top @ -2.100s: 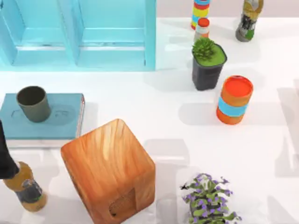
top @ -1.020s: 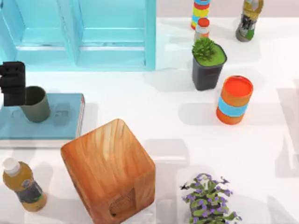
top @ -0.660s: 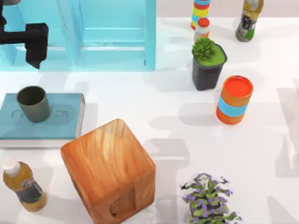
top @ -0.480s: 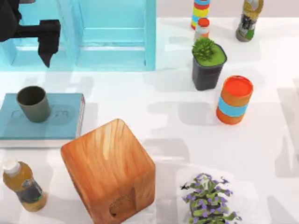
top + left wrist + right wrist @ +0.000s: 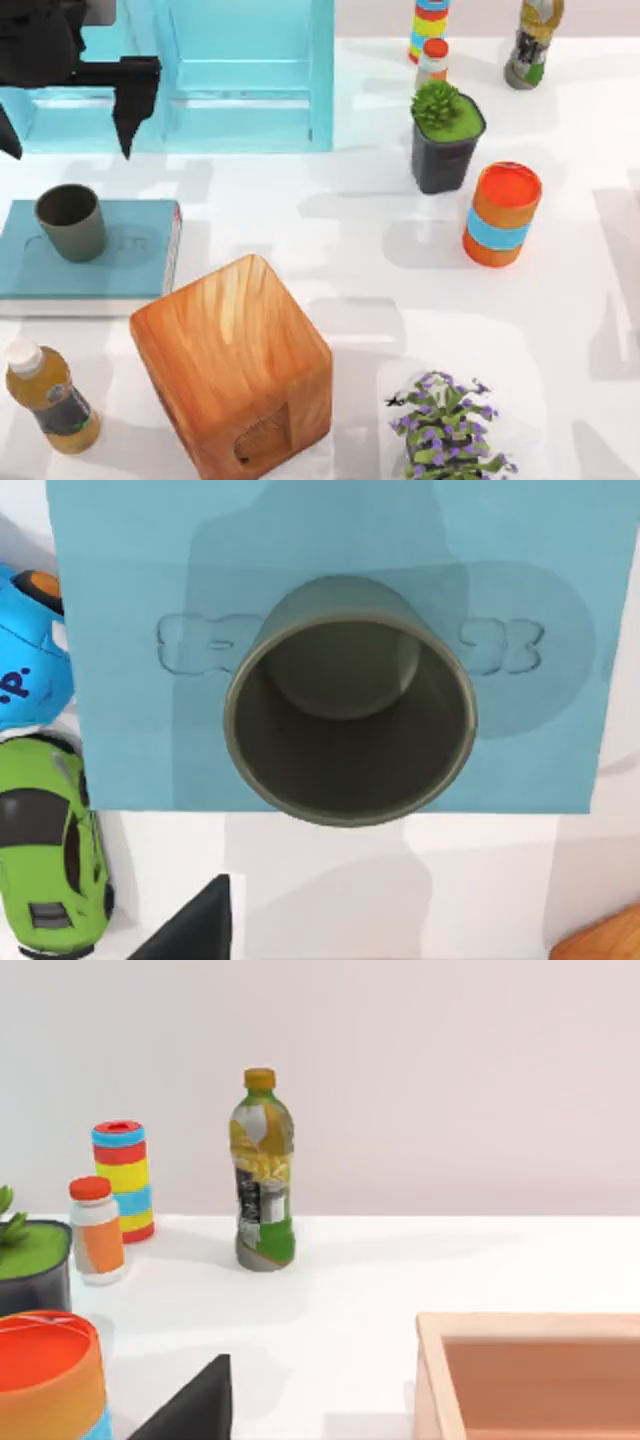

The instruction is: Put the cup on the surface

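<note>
The olive-grey cup (image 5: 70, 222) stands upright on a teal book-like slab (image 5: 125, 262) at the table's left. The left wrist view looks straight down into its dark inside (image 5: 350, 705), with the slab (image 5: 120, 560) under it. My left gripper (image 5: 68, 132) hovers high over the area just behind the cup. It is open, its two black fingers spread wide and holding nothing. The white surface (image 5: 400, 290) stretches to the right of the slab. A dark corner of my right gripper (image 5: 190, 1408) shows in the right wrist view, far from the cup.
A big wooden block (image 5: 232, 365) sits just right of the slab and a juice bottle (image 5: 50, 400) in front of it. A potted plant (image 5: 445, 140), an orange can (image 5: 501, 213) and purple flowers (image 5: 448, 425) stand on the right. A turquoise cabinet (image 5: 200, 70) fills the back left.
My left gripper came from the front left, swung to the back and then drifted right, with its fingers spreading wider. The cup has stayed on the slab.
</note>
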Controlling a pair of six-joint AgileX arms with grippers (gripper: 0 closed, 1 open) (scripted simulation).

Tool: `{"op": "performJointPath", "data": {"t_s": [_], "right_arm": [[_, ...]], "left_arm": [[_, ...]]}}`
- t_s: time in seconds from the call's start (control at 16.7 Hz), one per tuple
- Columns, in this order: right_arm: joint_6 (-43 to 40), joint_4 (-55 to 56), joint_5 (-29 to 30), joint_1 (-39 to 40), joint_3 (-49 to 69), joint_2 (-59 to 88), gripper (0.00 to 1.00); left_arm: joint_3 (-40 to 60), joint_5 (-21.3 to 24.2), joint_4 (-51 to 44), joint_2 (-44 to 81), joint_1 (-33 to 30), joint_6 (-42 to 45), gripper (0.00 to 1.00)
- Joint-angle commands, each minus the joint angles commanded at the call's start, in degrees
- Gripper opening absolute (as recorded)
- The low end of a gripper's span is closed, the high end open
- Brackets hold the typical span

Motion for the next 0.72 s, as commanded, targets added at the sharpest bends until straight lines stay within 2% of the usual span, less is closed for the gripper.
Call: {"op": "performJointPath", "data": {"t_s": [0.36,0.72], "right_arm": [[0.0,0.0,0.0,0.0,0.0,0.0,1.00],[0.0,0.0,0.0,0.0,0.0,0.0,1.00]], "left_arm": [[-2.4,0.0,2.4,-0.1,0.2,0.2,1.00],[-17.9,0.0,18.3,0.2,0.3,0.3,1.00]]}}
